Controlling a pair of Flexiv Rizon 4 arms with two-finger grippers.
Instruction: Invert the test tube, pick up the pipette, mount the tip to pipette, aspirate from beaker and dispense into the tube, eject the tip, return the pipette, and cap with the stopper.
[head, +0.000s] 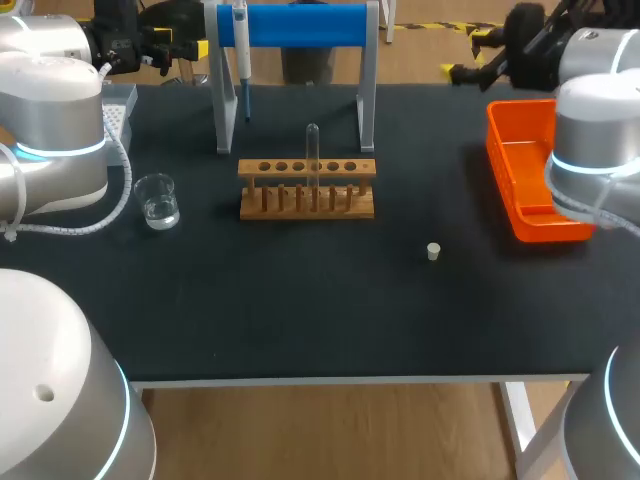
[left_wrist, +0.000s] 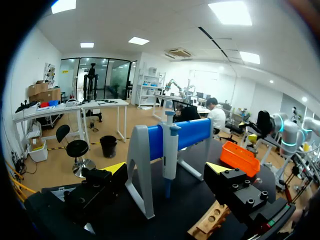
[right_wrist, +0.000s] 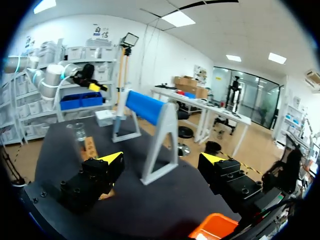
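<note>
A clear test tube (head: 312, 152) stands upside down in the wooden rack (head: 306, 189) at mid-table. The white and blue pipette (head: 241, 55) hangs on the blue-barred stand (head: 300, 25) at the back. A glass beaker (head: 158, 200) with clear liquid sits left of the rack. A small white stopper (head: 433, 251) lies to the rack's right. My left gripper (head: 183, 47) is open at the back left, and the pipette (left_wrist: 169, 152) is ahead between its spread fingers, untouched. My right gripper (head: 468, 53) is open at the back right, holding nothing.
An orange bin (head: 530, 172) stands at the right edge. A tip box (head: 119, 108) sits at the back left, behind the beaker. From the right wrist, the stand (right_wrist: 148, 111), beaker (right_wrist: 79, 131) and rack (right_wrist: 90, 146) lie ahead of my right gripper (right_wrist: 160, 160).
</note>
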